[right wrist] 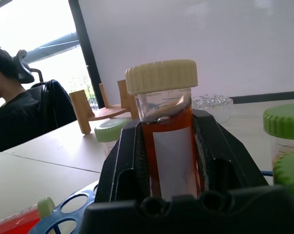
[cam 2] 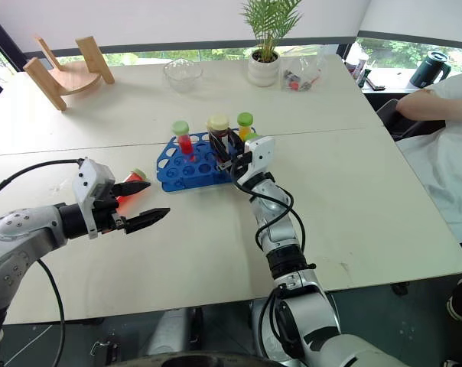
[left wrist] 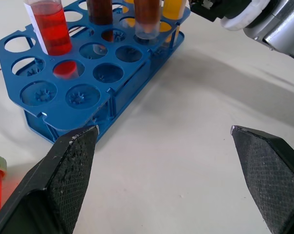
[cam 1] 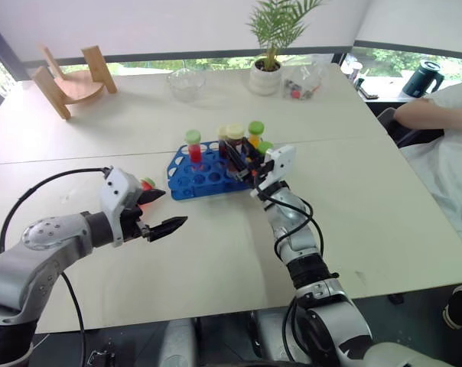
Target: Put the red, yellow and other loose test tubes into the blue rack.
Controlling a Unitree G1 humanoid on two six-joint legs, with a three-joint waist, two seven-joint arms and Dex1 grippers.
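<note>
Right tool [cam 1: 250, 170] is clenched on the cream-capped tube [right wrist: 165, 139] at the rack's [cam 1: 187, 182] right end; keep it upright over a free hole. Left tool [cam 1: 158, 212] released; red tube [cam 1: 147, 186] lies left of the rack on the desk [cam 1: 216, 252]

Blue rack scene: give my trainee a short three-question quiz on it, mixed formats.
1. True or false: the right gripper is shut on the cream-capped tube over the blue rack.
2. Which gripper stands open: A left, B right?
3. Fill in: the loose red tube lying on the table near the left gripper has a ____ cap.

Key: 1 true; 2 A; 3 green.
</note>
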